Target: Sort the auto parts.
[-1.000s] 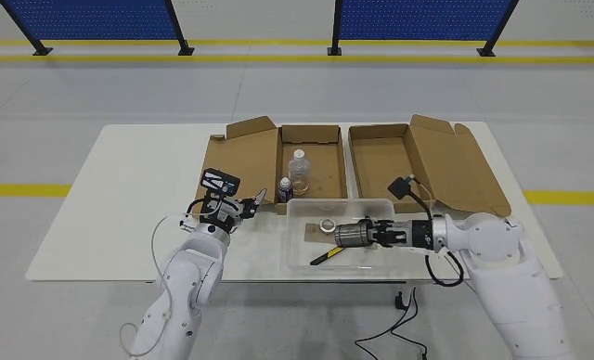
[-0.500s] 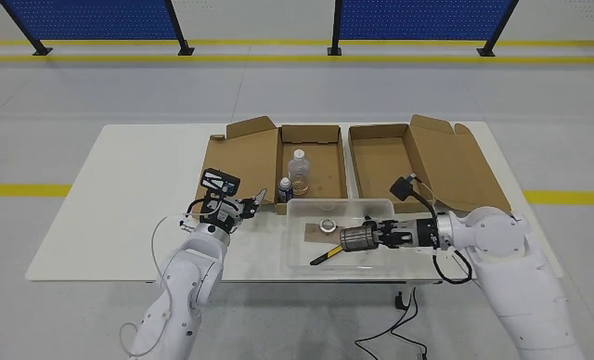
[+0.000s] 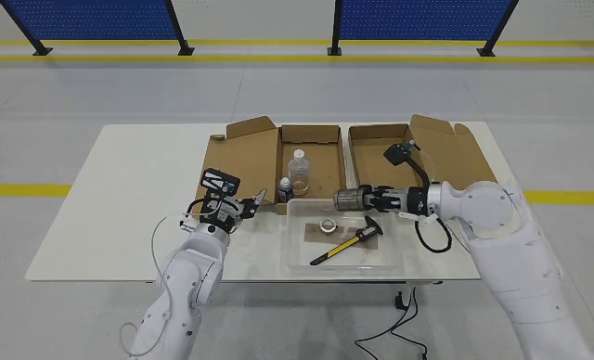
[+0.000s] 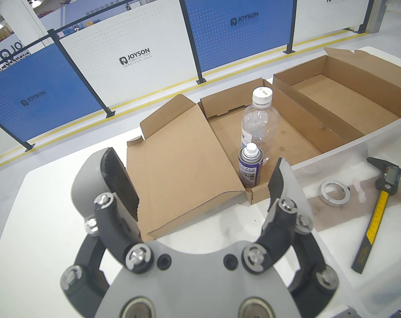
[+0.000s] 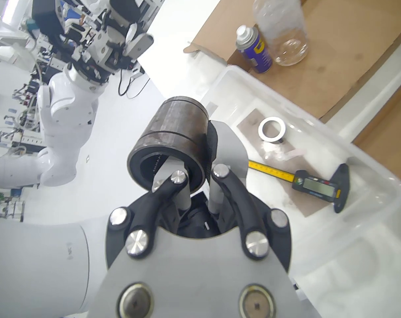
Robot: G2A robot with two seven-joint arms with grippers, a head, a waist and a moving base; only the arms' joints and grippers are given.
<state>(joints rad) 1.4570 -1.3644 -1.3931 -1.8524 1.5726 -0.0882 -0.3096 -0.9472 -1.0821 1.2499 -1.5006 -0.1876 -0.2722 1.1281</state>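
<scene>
Bearing (image 3: 351, 199) clamped in right fingers (image 5: 228, 148), raised from inside bin (image 3: 299, 258) to its far rim beside right box (image 3: 380, 165), so likely ready for boxing; left fingers (image 4: 116, 173) apart, idle over counter (image 3: 121, 193).

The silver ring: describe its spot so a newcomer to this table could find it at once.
On the white table, find the clear plastic bin in front of the two open cardboard boxes. Inside, on a brown mat, lies the silver ring beside a yellow-and-black caliper; it is the only round shiny piece there.
</scene>
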